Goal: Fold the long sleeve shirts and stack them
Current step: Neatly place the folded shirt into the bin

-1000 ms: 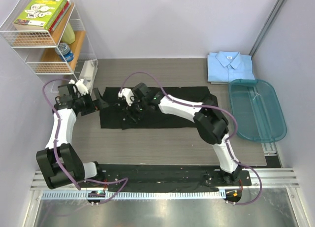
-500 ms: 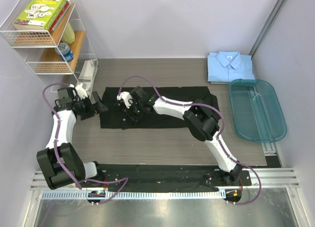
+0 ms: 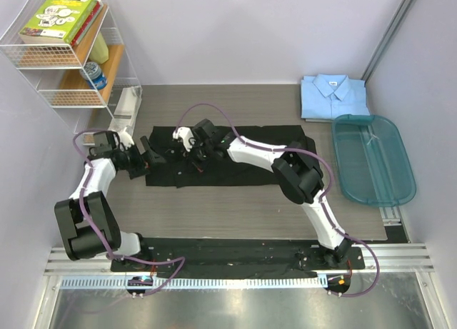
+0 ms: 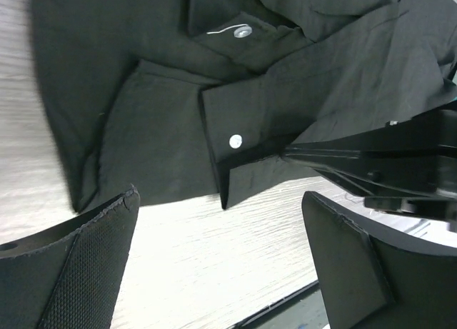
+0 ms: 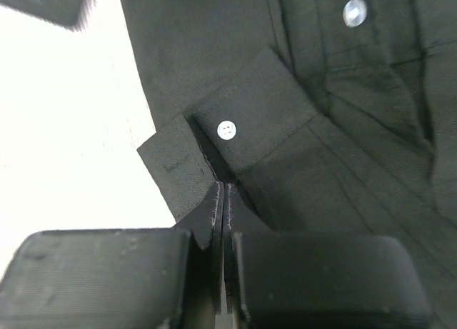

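Right end effector (image 5: 220, 197) pinches the black shirt's (image 5: 371, 172) cuff (image 5: 250, 115); left end effector (image 4: 220, 199) hovers spread, its fingers (image 4: 78, 265) cut off by the frame.

The black shirt (image 3: 243, 175) is plain with small pale buttons (image 5: 226, 130); the light blue shirt (image 3: 333, 97) is plain too. The tub (image 3: 371, 165) is teal, the worktop (image 3: 214, 211) grey woodgrain.

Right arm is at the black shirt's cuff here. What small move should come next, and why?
Probably raise the right gripper slightly and draw the cuff inward over the black shirt. Its jaws are shut on the cuff's edge, the cuff lies flat, and the left gripper hovers open beside it, holding nothing.
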Robot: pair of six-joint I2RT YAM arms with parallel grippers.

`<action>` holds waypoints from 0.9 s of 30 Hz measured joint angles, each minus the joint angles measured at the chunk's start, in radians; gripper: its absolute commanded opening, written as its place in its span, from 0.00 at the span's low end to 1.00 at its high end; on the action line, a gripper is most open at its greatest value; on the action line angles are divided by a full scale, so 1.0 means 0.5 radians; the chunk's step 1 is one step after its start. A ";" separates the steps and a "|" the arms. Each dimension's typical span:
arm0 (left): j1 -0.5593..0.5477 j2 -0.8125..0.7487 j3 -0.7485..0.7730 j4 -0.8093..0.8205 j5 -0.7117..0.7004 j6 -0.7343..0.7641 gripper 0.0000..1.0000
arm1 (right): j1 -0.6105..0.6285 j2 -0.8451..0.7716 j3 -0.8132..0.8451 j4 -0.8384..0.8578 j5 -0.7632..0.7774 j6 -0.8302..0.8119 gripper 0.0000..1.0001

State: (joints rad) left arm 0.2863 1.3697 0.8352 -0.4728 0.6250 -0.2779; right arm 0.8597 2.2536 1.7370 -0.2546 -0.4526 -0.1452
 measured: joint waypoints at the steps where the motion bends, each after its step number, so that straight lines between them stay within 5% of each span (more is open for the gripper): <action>1: -0.010 0.024 0.000 0.018 0.012 -0.012 0.94 | -0.002 -0.011 -0.008 0.010 -0.012 0.000 0.01; 15: -0.159 0.115 -0.096 0.177 0.042 -0.158 0.83 | -0.021 -0.031 -0.060 0.066 -0.104 0.018 0.02; 16: -0.182 0.137 -0.107 0.195 0.048 -0.176 0.83 | -0.021 -0.031 -0.060 0.065 -0.108 0.018 0.17; 20: -0.220 0.195 -0.117 0.245 0.063 -0.238 0.83 | -0.021 -0.031 -0.060 0.049 -0.128 0.009 0.48; 23: -0.219 0.202 -0.117 0.272 0.062 -0.269 0.83 | -0.021 -0.031 -0.060 0.026 -0.129 -0.010 0.62; 27: -0.219 0.201 -0.117 0.288 0.061 -0.270 0.84 | -0.018 -0.029 -0.056 0.005 -0.126 -0.046 0.64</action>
State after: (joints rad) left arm 0.1768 1.4704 0.7765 -0.3290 0.6556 -0.4129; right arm 0.8509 2.2391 1.7088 -0.2523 -0.5156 -0.1680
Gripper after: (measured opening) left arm 0.831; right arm 0.638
